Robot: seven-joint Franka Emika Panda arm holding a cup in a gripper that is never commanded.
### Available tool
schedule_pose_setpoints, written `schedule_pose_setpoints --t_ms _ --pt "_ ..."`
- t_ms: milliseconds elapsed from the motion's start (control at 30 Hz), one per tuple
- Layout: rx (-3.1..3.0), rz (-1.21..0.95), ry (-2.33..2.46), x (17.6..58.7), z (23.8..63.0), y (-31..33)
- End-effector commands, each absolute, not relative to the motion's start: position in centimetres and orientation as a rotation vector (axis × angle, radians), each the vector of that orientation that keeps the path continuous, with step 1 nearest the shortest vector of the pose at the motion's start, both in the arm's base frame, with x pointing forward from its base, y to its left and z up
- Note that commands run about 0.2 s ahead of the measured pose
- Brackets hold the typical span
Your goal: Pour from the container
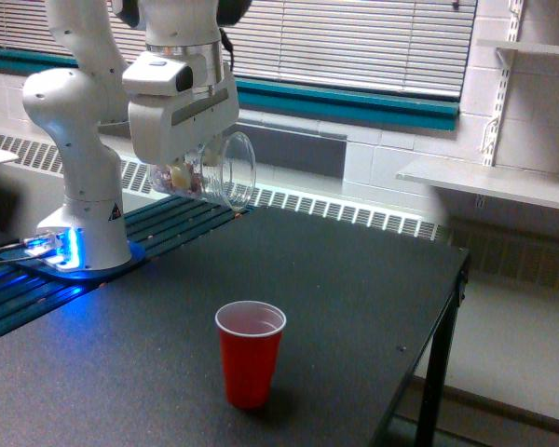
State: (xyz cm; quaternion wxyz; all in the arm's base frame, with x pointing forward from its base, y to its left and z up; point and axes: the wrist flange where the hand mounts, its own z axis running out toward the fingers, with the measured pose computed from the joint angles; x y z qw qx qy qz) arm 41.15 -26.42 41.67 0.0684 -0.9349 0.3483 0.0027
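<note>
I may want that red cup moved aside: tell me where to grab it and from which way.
Grip the red cup around its upper wall, just below the rim, coming in level from the side. It stands upright and open-mouthed on the table, narrowing downward, so the wider top probably holds better. The pincer is busy holding the clear cup.
</note>
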Motion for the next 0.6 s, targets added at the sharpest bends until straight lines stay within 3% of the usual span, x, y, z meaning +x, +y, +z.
schedule_pose_setpoints --t_ms 33,600 --pt "-2.844 0.033 1.009 41.3 41.9 -27.0" --pt "-2.904 0.09 0.965 41.3 42.1 -28.1"
